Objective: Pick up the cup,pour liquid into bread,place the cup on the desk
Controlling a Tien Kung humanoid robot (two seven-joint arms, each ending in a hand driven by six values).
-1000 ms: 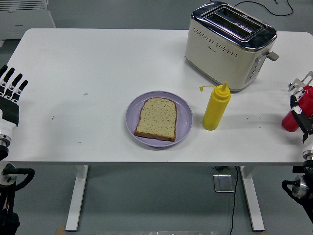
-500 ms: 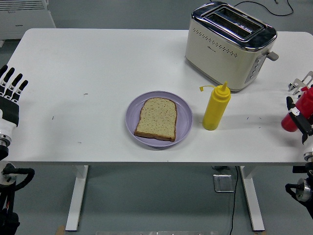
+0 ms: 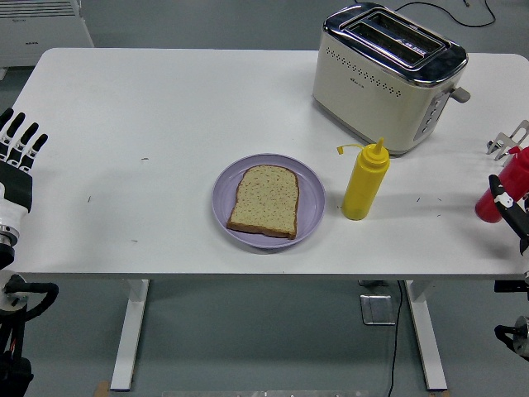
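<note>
Open white table (image 3: pixel 149 107) stretches across the left and far side; the toaster (image 3: pixel 388 78) and yellow squeeze bottle (image 3: pixel 364 181) crowd the right, beside the purple plate (image 3: pixel 310 203) at centre.

A red bottle (image 3: pixel 498 197) stands upright at the bench's far right edge. A slice of brown bread (image 3: pixel 264 200) lies flat on a lavender plate (image 3: pixel 311 203) near the front middle.

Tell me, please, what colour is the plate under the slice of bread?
The plate is pale purple, seen clearly in the head view.
</note>
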